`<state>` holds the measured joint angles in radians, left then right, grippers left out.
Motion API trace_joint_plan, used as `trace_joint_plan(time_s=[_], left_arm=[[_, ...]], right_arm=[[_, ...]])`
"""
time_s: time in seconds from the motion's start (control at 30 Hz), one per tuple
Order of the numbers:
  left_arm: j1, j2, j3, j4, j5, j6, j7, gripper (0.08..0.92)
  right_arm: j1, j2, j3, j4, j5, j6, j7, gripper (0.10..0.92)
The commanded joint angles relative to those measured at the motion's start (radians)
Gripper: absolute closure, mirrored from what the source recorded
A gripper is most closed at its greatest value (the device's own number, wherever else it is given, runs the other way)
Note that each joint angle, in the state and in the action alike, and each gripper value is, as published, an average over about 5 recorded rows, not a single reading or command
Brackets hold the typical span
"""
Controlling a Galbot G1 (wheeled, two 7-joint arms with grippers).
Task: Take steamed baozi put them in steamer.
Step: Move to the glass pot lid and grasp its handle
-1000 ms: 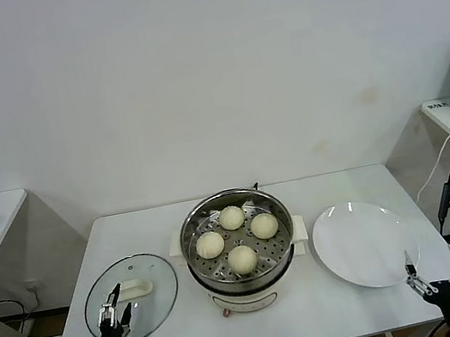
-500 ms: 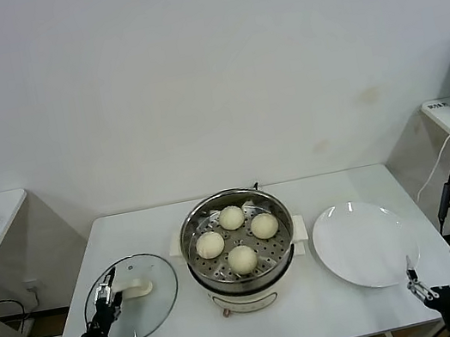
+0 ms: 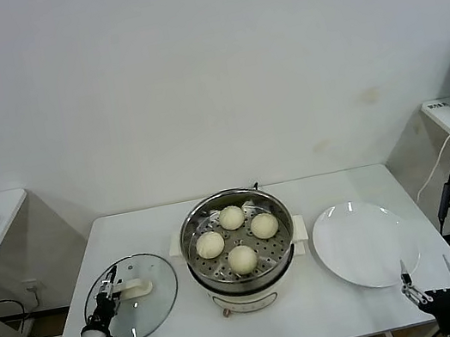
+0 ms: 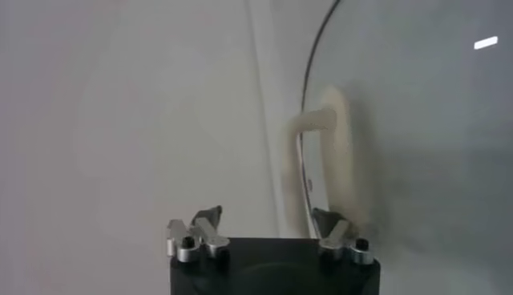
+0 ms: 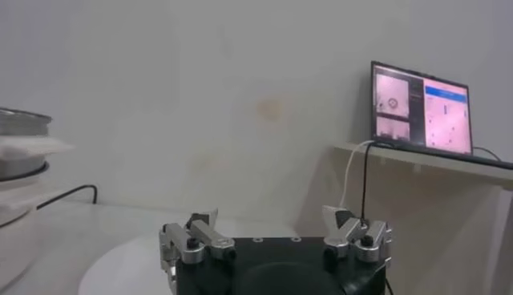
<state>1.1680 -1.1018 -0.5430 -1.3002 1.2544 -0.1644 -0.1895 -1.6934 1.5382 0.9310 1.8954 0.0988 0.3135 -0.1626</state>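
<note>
At the centre of the white table (image 3: 139,227) sits the steamer (image 3: 240,253), and all four steamed baozi (image 3: 237,238) are in its perforated tray, one each at twelve, three, six and nine o'clock, just as they lay a second ago. At nine o'clock from the steamer lies the glass lid (image 3: 132,296), flat, its white handle (image 3: 134,287) up. The left claw (image 3: 108,296) has slid forward from the lid's near edge and now hangs right at the handle; the left wrist view shows its fingers (image 4: 207,220) apart with the handle (image 4: 329,156) ahead between them, nothing gripped. At three o'clock the white plate (image 3: 362,243) lies bare. The right claw (image 3: 434,282) waits at the table's near right corner, a little lower than before, prongs spread wide and holding nothing.
</note>
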Motion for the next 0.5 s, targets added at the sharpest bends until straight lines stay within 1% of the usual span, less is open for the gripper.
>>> trace_joint_plan(time_s=[0.03, 0.1, 0.2, 0.23, 0.3, 0.37, 0.43, 0.5], left_arm=[[-0.027, -0.002, 0.006, 0.057, -0.025, -0.009, -0.026, 0.433], [-0.028, -0.006, 0.004, 0.06, -0.033, -0.018, -0.035, 0.476], [-0.024, -0.009, 0.002, 0.055, -0.054, -0.035, -0.046, 0.571], [-0.019, -0.01, 0.0, 0.046, -0.065, -0.038, -0.051, 0.615], [-0.005, -0.008, -0.003, 0.017, -0.089, -0.04, -0.063, 0.666], [0.02, -0.004, -0.011, -0.036, -0.117, -0.038, -0.072, 0.727], [0.06, 0.004, -0.026, -0.117, -0.144, -0.026, -0.077, 0.781], [0.113, 0.012, -0.05, -0.211, -0.178, -0.001, -0.076, 0.812]], right_arm=[[-0.003, 0.003, -0.009, 0.003, -0.011, 0.0, -0.001, 0.203], [-0.004, 0.003, -0.013, 0.006, -0.015, -0.001, -0.002, 0.203], [-0.005, 0.002, -0.019, 0.008, -0.019, -0.003, -0.002, 0.203], [-0.005, 0.002, -0.022, 0.009, -0.021, -0.003, -0.002, 0.203], [-0.005, 0.001, -0.028, 0.008, -0.025, -0.003, -0.003, 0.203], [-0.004, 0.0, -0.035, 0.007, -0.031, -0.003, -0.004, 0.203], [-0.003, -0.002, -0.043, 0.006, -0.036, -0.003, -0.006, 0.203], [-0.001, -0.005, -0.049, 0.006, -0.038, -0.003, -0.008, 0.203]])
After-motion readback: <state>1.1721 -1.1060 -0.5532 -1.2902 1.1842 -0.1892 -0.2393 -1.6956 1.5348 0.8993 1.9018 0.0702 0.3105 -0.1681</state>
